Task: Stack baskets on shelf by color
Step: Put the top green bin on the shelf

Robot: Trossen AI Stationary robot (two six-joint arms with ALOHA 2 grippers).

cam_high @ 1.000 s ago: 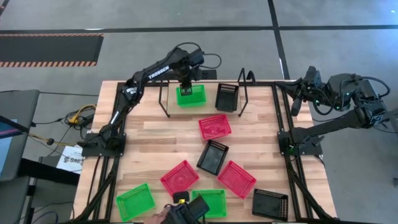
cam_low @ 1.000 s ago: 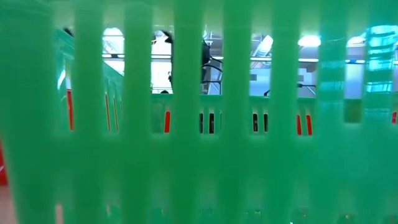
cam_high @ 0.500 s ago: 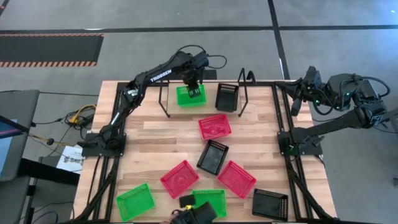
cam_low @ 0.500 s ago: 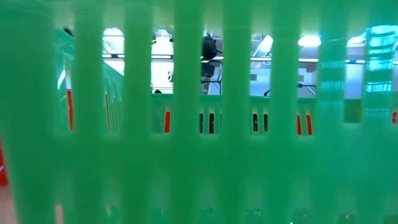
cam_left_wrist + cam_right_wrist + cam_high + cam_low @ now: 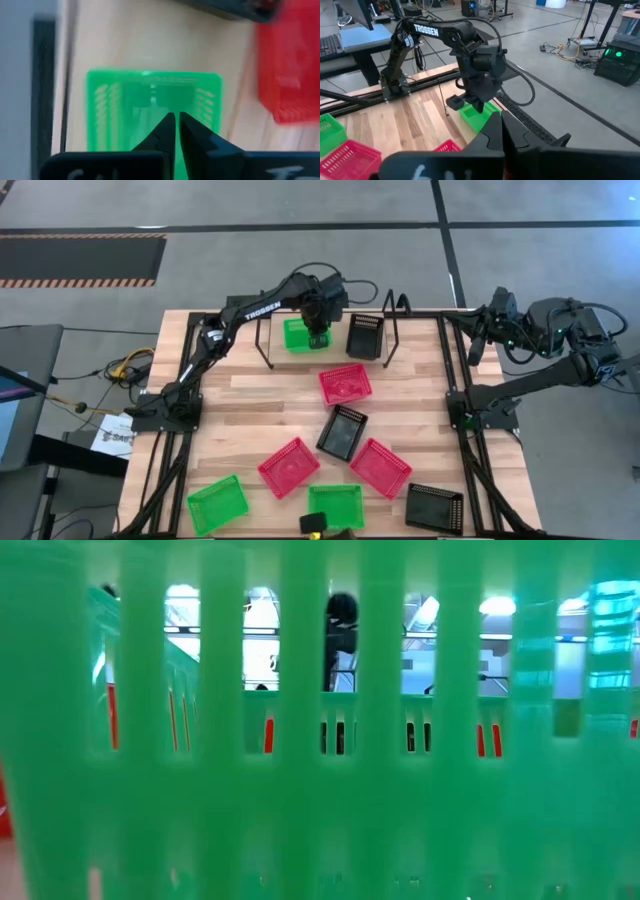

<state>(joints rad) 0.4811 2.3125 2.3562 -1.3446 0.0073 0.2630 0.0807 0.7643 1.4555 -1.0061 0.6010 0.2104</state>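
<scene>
Left gripper (image 5: 318, 338), jaws together and empty, is hovering over the green basket (image 5: 299, 334) sitting on the shelf (image 5: 268, 340), starting the green stack. Right gripper (image 5: 501, 131), jaws together, is waiting beside the shelf.

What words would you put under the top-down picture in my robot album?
Left gripper above the green basket on the shelf, beside a black basket; seven baskets remain.
</scene>
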